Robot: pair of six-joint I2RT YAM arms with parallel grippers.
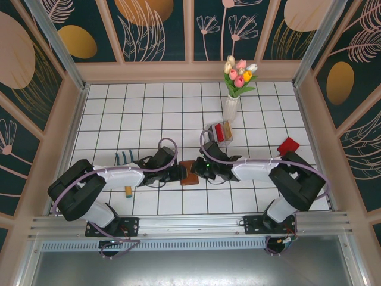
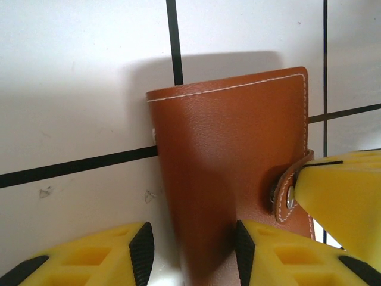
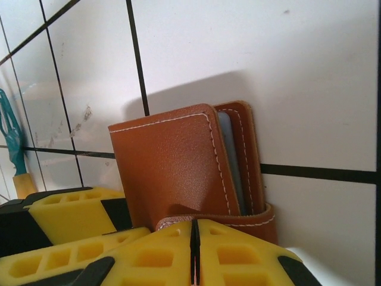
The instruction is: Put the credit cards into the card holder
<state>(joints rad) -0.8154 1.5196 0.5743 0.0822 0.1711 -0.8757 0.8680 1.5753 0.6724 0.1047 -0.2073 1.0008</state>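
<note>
Your card holder (image 1: 189, 173) lies on the table (image 1: 149, 107) — left gripper (image 1: 180, 174) at its left, right gripper (image 1: 198, 171) at its right — with the vase (image 1: 231, 108) behind.

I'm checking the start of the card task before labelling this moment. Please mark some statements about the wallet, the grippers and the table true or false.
1. The card holder is folded closed. True.
2. The right gripper is wide open. False: its fingertips are pressed together, right at the clasp strap.
3. The left gripper has its fingers apart, with part of the card holder between them. True.
4. The vase is empty. False: it holds tulips.
</note>
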